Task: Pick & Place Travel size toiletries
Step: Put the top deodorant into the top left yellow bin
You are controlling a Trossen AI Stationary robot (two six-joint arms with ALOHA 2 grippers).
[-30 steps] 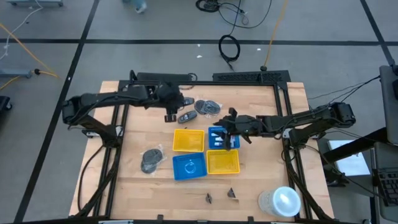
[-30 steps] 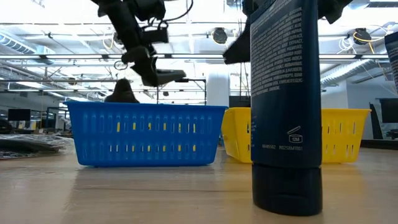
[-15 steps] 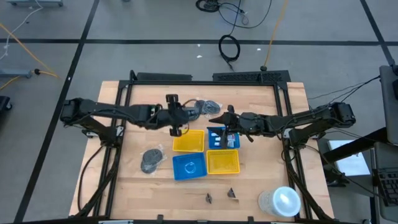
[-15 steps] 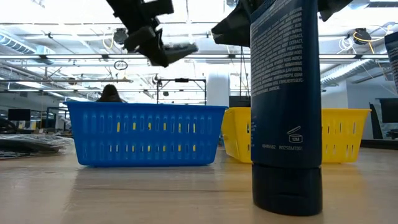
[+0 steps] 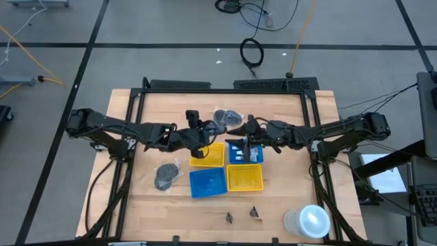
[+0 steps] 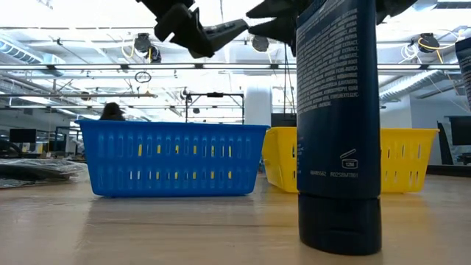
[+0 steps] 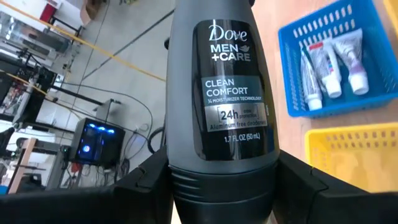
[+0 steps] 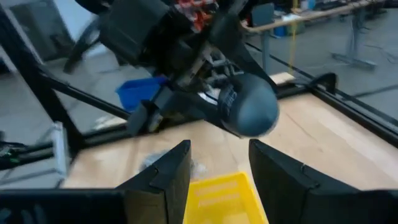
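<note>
1. Toiletries [image 7: 333, 62], seemingly three tubes, are lying in your blue tray [image 7: 367, 99].
2. Left gripper [image 5: 203, 139] is pinching a deodorant [image 7: 231, 118] over the trays.
3. Right gripper [image 8: 219, 171] is hanging spread beside it.

Grey floor [image 5: 61, 27] crossed by dark taped lines, with a coiled black cable [image 5: 251, 52] and a yellow cord [image 5: 20, 42] trailing over it, around a pale wooden table [image 5: 157, 205] in a black frame. Beyond the table top, a bright open hall under white ceiling trusses [image 6: 73, 70] hung with round lamps [image 6: 144, 51], rows of desks with dark monitors [image 6: 22, 136] further back. Far off, a long work table [image 8: 298, 15] on metal legs.
</note>
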